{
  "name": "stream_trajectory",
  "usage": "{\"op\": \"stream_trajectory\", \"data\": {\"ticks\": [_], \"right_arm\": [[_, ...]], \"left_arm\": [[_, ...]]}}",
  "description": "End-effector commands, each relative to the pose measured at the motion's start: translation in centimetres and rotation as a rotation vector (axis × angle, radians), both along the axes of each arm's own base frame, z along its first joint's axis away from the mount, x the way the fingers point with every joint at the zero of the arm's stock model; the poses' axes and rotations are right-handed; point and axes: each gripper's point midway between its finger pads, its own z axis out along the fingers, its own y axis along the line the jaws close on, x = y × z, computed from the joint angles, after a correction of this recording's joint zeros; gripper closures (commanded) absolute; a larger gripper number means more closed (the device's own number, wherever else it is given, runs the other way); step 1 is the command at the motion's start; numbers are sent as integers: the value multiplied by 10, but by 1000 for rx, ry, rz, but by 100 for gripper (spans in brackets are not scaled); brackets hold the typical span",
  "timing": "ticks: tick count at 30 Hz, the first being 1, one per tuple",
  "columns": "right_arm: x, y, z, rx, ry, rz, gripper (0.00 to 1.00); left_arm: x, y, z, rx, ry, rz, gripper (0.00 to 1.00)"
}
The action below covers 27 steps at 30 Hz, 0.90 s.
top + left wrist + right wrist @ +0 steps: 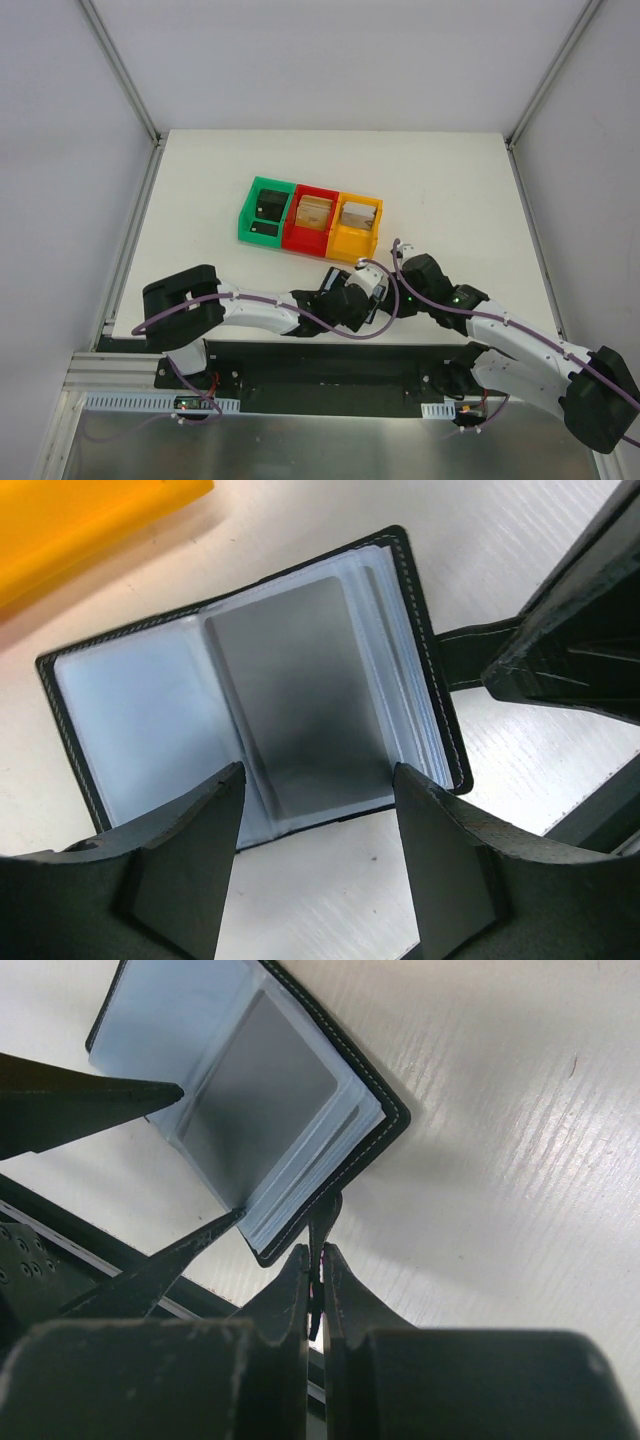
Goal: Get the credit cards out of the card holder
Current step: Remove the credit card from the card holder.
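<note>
Card holder (260,700) lies open on the counter (520,540), centre of the left wrist view. Right tool (316,1255) is pinched tight on its strap (326,1215). Left tool (318,800) gapes wide and empty over the grey card (300,690). Best drawn squarely out of its sleeve. No readable writing.
</note>
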Motion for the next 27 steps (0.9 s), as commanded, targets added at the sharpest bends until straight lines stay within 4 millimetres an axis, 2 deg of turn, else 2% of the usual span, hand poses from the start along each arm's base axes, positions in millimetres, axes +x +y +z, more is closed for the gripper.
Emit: {"op": "stream_trajectory", "data": {"ticks": [1,10,17,23,27], "right_arm": [[5,5,11,17,-21,7,100],[5,6,12,20,-21,9,99],[3,5,11,18,-15,19,100],[1,7,14,36,-21,27,100],[-4,8,26,54,-38,78,100]], "left_arm": [[8,12,10,32,-53,57,40],[17,31,7,54,-75,162,44],[25,45,23,3,-101,241,46],[23,40,38,-102,-89,233,45],[19,38,52,-236,-71,217,44]]}}
